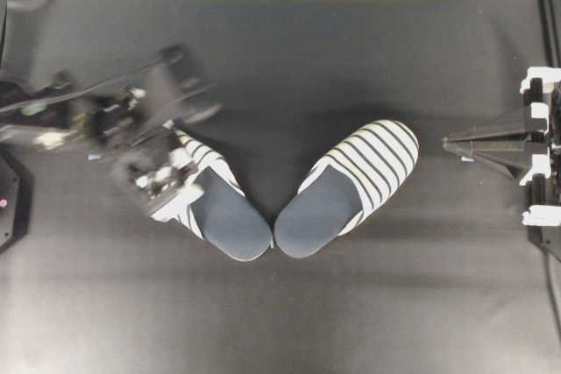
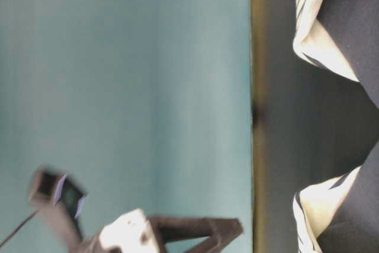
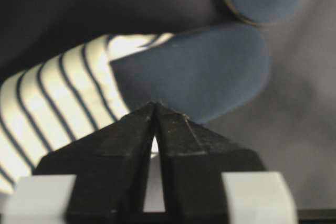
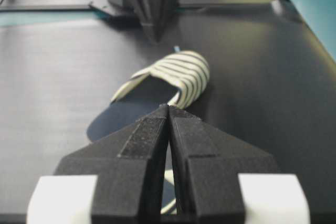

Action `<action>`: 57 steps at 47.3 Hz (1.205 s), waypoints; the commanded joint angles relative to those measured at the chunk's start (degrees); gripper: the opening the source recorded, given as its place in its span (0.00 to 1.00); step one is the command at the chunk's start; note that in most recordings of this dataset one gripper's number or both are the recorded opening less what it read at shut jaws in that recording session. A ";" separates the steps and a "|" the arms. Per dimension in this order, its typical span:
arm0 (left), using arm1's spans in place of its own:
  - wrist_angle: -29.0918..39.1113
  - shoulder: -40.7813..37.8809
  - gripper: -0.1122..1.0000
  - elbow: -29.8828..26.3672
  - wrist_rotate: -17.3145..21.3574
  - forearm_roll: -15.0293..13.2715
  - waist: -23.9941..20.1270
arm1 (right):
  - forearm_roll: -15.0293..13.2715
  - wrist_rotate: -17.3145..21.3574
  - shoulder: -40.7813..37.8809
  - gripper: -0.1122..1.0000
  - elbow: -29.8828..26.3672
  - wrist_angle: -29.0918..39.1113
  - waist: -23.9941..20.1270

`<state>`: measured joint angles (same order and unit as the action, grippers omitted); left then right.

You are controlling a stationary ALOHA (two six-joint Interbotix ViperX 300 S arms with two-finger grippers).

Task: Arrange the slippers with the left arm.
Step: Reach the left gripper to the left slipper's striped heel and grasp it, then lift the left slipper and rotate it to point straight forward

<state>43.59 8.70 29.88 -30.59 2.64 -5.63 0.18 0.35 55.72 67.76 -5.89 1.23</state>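
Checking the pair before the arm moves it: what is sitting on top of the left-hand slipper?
The left gripper hangs over the toe end of the left-hand slipper, hiding much of its striped cover. The navy insole shows bare. Whether the gripper touches the slipper cannot be seen.

Two slippers (image 1: 280,194), two robot arms (image 1: 96,116) and one table (image 1: 289,321).

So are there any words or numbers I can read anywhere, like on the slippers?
None can be read.
Left slipper: only stripes, no words.
Right slipper: only stripes, no words.
Left pincer: blurred, nothing readable.
Right pincer: no label shows.
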 commanded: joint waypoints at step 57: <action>6.50 -13.71 0.63 -3.16 2.55 0.62 -3.16 | 0.09 0.26 0.79 0.10 0.79 0.00 0.35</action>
<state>49.83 -5.63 27.69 -29.53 3.08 -8.96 0.18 0.35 56.78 68.99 -5.36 1.23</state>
